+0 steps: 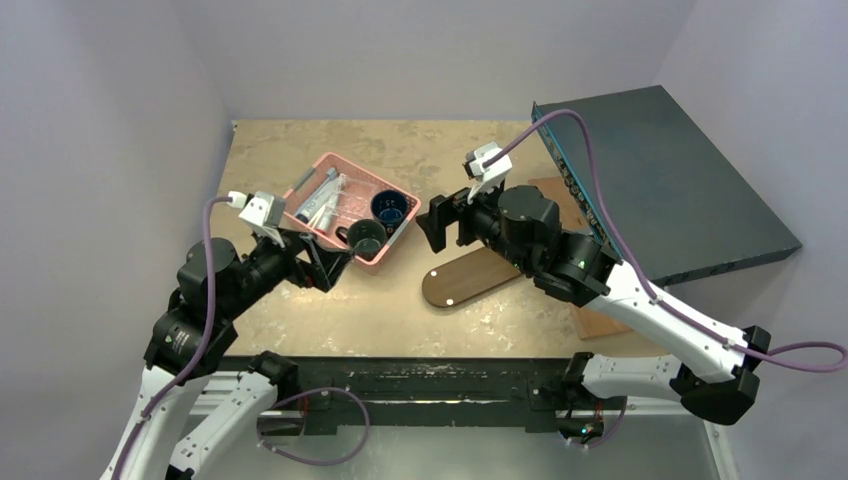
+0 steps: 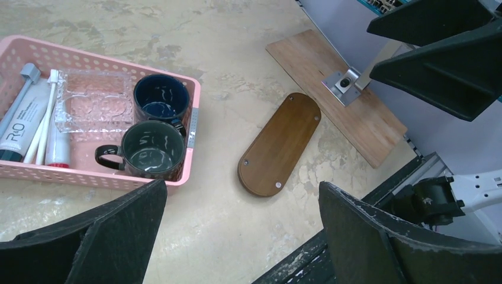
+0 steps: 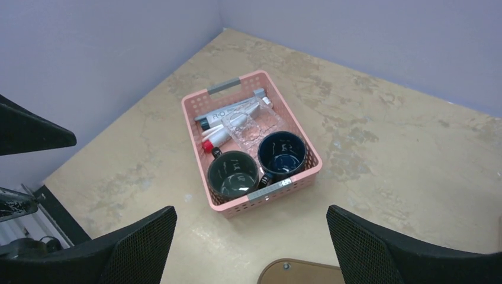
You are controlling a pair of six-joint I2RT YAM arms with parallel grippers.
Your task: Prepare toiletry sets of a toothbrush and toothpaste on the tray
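Note:
The toiletry sets lie in the pink mesh basket (image 2: 192, 118). Thin white toothbrushes (image 2: 42, 121) rest beside a grey-white tube (image 2: 21, 118) and a small red-capped tube (image 2: 58, 145). They also show in the right wrist view, tube (image 3: 228, 109) and toothbrushes (image 3: 210, 131). The dark brown oval tray (image 1: 465, 278) lies bare on the table, right of the basket; it shows in the left wrist view (image 2: 281, 145). My left gripper (image 1: 328, 268) is open and empty at the basket's near corner. My right gripper (image 1: 448, 230) is open and empty, above the table between basket and tray.
In the basket are a dark green mug (image 2: 151, 151), a dark blue mug (image 2: 161, 97) and a clear plastic case (image 2: 95, 100). A paler rectangular wooden board (image 2: 337, 89) lies beyond the tray. A large dark slab (image 1: 660, 170) leans at the right wall.

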